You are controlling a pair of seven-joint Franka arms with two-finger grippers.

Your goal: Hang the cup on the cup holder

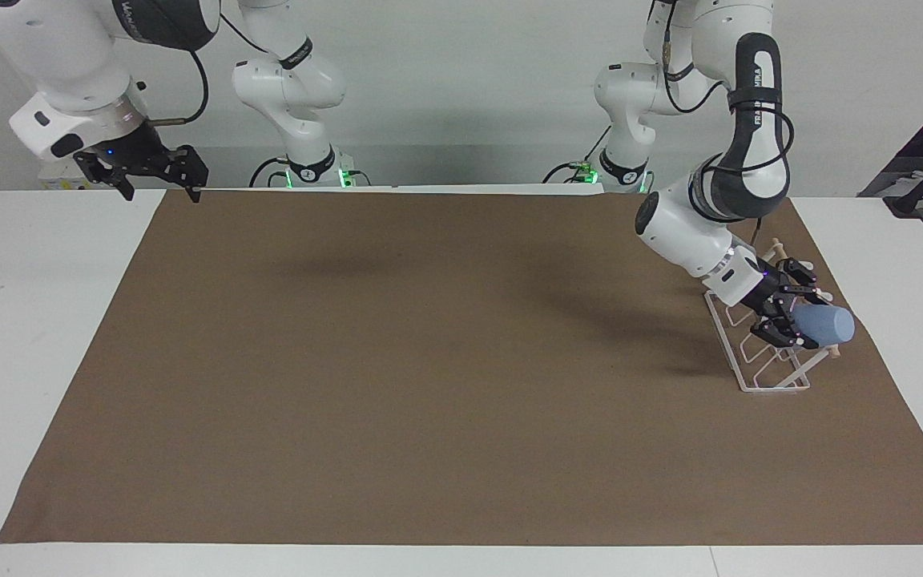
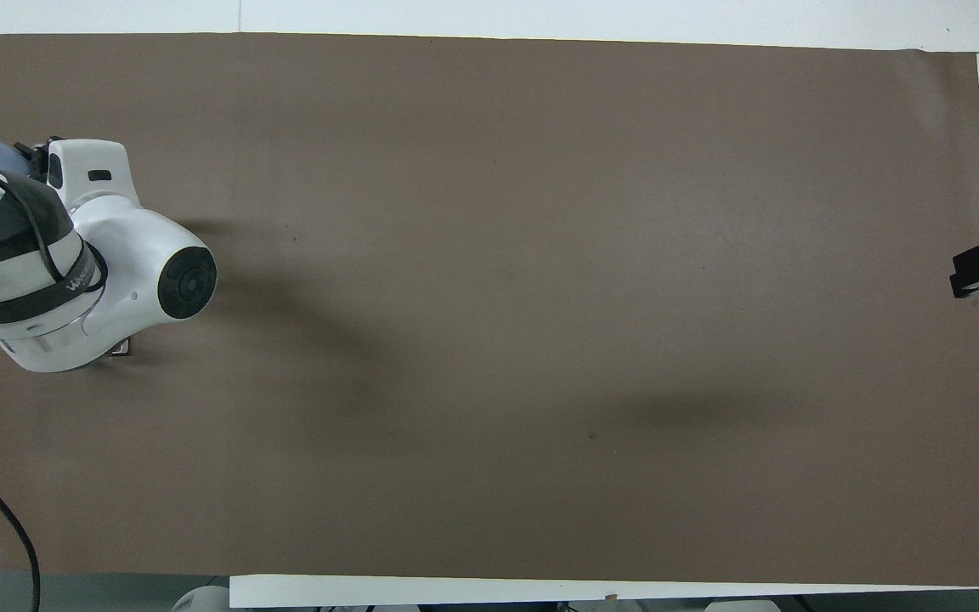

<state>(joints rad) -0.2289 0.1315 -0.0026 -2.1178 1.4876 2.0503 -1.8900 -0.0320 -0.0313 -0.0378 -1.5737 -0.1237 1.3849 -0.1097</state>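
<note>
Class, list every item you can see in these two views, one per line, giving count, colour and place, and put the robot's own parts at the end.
cup: one, light blue, lying sideways in the left gripper's hold, over the cup holder.
cup holder: one, white wire with a thin wooden dowel, on the mat at the left arm's end of the table.
mat: one, brown, covering most of the table.
table: one, white, showing around the mat.
left gripper: one, black, shut on the cup over the cup holder.
right gripper: one, black, open, waiting above the middle of the mat's edge at the right arm's end.
</note>
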